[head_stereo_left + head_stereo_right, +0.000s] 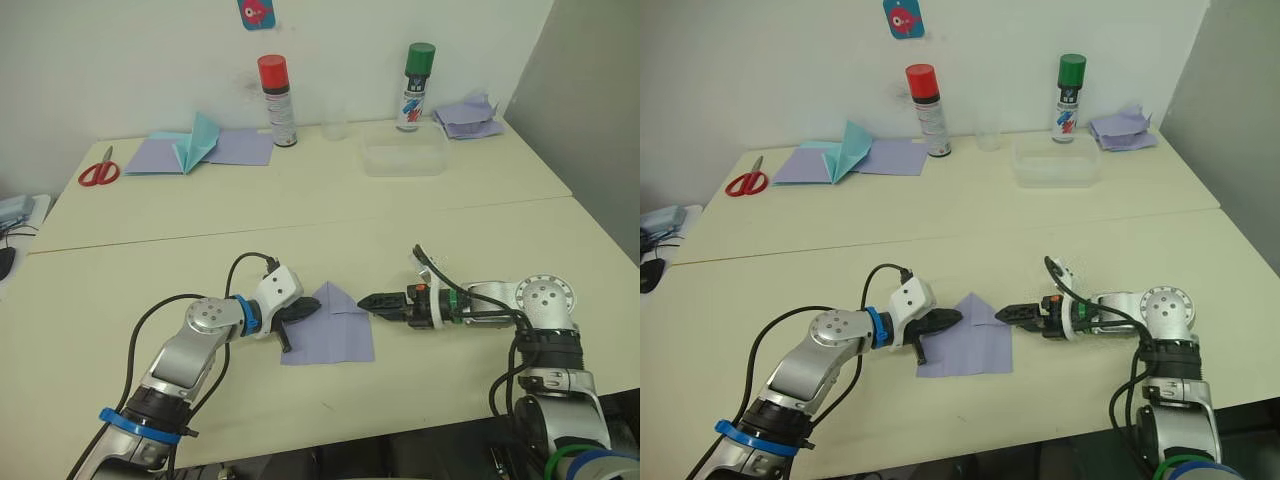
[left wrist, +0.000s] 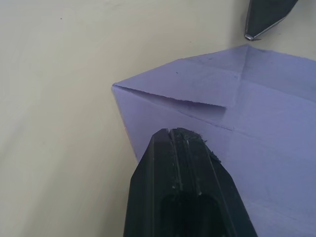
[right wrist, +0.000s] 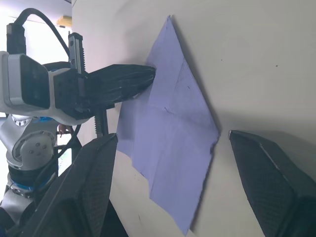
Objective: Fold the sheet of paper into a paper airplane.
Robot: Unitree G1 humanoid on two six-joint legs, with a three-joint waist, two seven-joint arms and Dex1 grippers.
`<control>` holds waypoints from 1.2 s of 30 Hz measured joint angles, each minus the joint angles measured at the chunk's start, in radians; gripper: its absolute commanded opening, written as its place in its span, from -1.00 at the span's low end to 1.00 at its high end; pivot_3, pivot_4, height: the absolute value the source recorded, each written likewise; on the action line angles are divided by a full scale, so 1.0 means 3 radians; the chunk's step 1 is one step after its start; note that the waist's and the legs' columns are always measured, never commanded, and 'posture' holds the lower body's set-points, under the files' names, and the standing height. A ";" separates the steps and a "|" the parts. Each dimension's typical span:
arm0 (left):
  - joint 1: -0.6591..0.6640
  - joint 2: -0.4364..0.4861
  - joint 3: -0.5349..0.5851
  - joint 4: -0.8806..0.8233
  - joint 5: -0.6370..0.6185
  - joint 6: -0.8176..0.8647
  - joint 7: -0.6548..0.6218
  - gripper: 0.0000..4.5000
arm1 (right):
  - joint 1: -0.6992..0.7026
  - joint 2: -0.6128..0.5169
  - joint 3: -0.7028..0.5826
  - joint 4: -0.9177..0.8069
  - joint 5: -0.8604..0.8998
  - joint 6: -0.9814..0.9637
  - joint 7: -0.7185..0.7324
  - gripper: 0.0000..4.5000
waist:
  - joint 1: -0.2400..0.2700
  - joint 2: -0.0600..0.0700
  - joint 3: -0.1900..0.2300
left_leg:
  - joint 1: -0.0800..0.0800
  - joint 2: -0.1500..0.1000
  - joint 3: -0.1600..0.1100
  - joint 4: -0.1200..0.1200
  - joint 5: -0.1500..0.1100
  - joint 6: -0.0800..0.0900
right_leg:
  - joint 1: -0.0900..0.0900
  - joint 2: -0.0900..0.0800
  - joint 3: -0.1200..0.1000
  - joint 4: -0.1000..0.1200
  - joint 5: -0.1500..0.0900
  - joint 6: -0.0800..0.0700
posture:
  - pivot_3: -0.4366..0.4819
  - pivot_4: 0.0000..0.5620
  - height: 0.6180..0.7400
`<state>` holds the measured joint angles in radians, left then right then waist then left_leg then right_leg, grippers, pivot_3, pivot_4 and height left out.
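Cream counter [image 1: 150, 260] by a white wall — the thin lavender paper sheet [image 1: 335, 330], top corners folded to a point aimed away from the robot, lies between both tools. Left tool [image 1: 305, 309] clenched, pressing its left edge; right tool [image 1: 371, 300] spread, just beside the right edge — about equally near.

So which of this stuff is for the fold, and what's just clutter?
In the job:
sheet of paper
left gripper, shut, tips on the sheet
right gripper, open, at the sheet's edge

Lying about:
scissors
teal paper shape
two spray cans
clear tub
lavender heap
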<state>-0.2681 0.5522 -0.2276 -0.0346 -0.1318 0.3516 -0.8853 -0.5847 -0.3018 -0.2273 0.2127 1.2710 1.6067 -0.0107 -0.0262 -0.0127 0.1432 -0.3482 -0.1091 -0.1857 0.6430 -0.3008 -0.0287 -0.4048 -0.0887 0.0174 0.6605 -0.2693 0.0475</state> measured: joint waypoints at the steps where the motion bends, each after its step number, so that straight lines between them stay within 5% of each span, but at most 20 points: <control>1: 0.0003 0.0000 0.0000 -0.0007 0.0000 0.0013 0.0001 -1.00 | -0.0025 0.0022 -0.0016 0.0041 0.0038 0.0000 -0.0079 0.71 | -0.0001 0.0000 0.0000 | 0.0000 0.0000 0.0000 0.0000 0.0000 0.0000 | 0.0000 0.0000 0.0000 0.0000 0.0000 0.0000 | -0.05 -0.47 1.00; 31: 0.0014 -0.0028 -0.0001 -0.0044 0.0002 0.0052 0.0035 -1.00 | -0.0115 0.0157 0.0187 0.0228 0.0444 -0.0004 -0.0478 0.71 | -0.0002 0.0008 -0.0006 | -0.0001 -0.0001 0.0000 0.0000 -0.0003 0.0005 | 0.0000 0.0000 0.0000 0.0000 0.0000 0.0000 | -0.05 -0.47 1.00; 36: 0.0010 -0.0029 -0.0001 -0.0042 0.0002 0.0052 0.0035 -1.00 | -0.0115 0.0155 0.0180 0.0251 0.0445 0.0002 -0.0472 0.18 | -0.0002 0.0008 -0.0006 | -0.0001 -0.0001 0.0000 0.0000 -0.0003 0.0005 | 0.0000 0.0000 0.0000 0.0000 0.0000 0.0000 | -0.05 -0.47 1.00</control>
<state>-0.2650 0.5436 -0.2280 -0.0471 -0.1313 0.3671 -0.8748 -0.6190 -0.2554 -0.1733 0.2880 1.4046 1.6073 -0.1523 -0.0267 -0.0103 0.1415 -0.3485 -0.1095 -0.1857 0.6430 -0.3016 -0.0272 -0.4047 -0.0886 0.0173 0.6604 -0.2693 0.0475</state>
